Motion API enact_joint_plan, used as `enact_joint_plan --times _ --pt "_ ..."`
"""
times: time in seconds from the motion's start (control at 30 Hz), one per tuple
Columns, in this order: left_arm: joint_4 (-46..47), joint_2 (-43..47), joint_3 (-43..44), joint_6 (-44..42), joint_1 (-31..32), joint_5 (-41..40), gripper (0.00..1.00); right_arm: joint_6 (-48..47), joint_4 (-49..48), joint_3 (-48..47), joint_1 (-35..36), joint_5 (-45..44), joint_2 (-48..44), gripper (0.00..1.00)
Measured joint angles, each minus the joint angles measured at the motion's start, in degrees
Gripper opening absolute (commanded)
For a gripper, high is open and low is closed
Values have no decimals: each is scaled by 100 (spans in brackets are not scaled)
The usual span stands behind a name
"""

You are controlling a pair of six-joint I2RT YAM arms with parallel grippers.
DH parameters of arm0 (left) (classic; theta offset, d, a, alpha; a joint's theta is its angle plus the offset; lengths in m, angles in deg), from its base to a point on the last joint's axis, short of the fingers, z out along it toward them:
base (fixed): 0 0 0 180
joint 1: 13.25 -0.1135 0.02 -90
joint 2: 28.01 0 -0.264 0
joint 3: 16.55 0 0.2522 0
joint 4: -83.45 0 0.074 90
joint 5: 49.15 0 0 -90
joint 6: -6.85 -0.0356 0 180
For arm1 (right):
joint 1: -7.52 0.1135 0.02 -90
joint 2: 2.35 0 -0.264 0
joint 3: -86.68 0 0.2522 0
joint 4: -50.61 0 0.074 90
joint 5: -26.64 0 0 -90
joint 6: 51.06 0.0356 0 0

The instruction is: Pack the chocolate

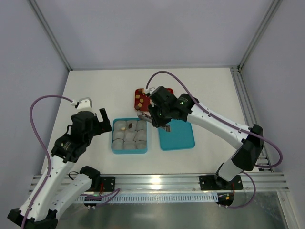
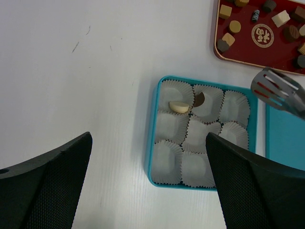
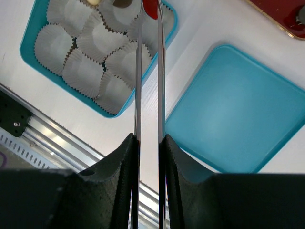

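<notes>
The left gripper [image 2: 148,138], fingers wide apart, hovers left of the square teal cup-lined box [image 2: 155,143]; the right gripper [image 3: 148,138] clamps slim metal tongs [image 2: 279,93] at its right edge.

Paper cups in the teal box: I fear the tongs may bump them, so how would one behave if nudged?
The paper cups look thin and pleated, so one would probably crumple or slide, being very light. Packed rim to rim inside the teal box, they likely hold each other in place. Empty ones may lift easily.
</notes>
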Motion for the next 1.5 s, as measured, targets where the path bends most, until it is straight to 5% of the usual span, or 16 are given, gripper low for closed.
enact_joint_plan --times 1.5 --pt "0 11 0 0 0 -2 100 144 -2 332 382 -44 173 40"
